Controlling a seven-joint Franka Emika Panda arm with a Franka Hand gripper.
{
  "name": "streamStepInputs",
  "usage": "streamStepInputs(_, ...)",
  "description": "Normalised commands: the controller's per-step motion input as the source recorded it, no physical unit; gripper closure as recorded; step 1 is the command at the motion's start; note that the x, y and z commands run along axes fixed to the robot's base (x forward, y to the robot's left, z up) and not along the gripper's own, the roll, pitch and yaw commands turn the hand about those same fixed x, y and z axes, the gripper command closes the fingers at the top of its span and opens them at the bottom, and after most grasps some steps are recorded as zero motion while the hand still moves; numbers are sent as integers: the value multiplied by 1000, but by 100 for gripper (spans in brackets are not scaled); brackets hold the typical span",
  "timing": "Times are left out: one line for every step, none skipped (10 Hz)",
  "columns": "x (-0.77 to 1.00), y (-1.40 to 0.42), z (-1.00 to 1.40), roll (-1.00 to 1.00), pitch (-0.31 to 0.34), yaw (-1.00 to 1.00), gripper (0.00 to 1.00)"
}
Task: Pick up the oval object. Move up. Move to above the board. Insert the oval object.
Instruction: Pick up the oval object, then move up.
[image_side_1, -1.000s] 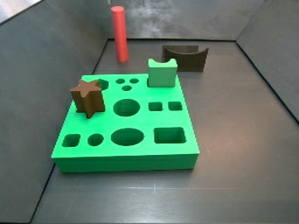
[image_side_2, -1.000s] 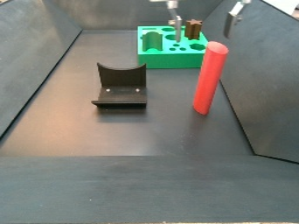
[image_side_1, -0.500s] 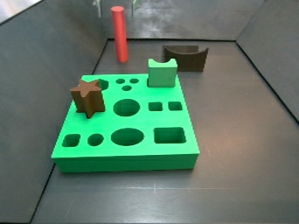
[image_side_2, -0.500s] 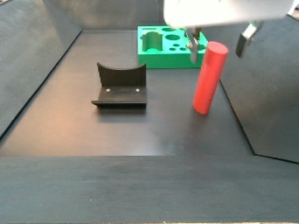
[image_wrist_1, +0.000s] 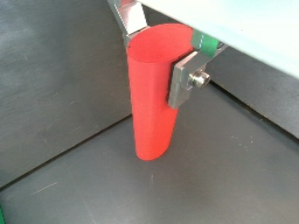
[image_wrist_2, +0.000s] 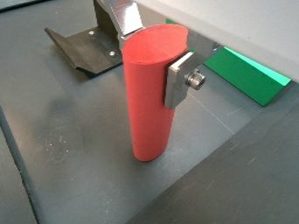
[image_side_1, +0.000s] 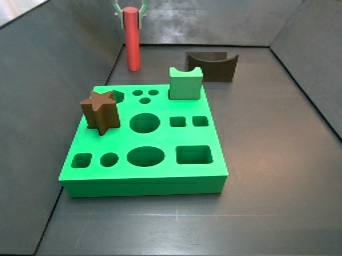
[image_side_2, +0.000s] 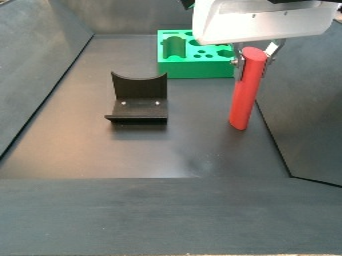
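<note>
In both wrist views your gripper (image_wrist_2: 155, 54) has its silver fingers (image_wrist_1: 184, 77) pinching the top of the oval object (image_wrist_1: 155, 96), which stands upright with its base seemingly on the dark floor (image_wrist_2: 70, 140). In a side view, the fixture (image_side_2: 136, 98) sits left, the peg right, the board (image_side_2: 187, 55) behind.
</note>
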Motion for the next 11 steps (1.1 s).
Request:
streamStepInputs(0,0,0,0,0,0,100)
streamStepInputs(0,0,0,0,0,0,100)
streamStepInputs(0,0,0,0,0,0,100)
streamStepInputs(0,0,0,0,0,0,100)
streamStepInputs(0,0,0,0,0,0,100)
streamStepInputs(0,0,0,0,0,0,100)
streamStepInputs(0,0,0,0,0,0,100)
streamStepInputs(0,0,0,0,0,0,100)
streamStepInputs(0,0,0,0,0,0,100)
streamStepInputs(0,0,833,0,0,0,100)
streamStepInputs(-50,-48,833,-14,30,-17,100)
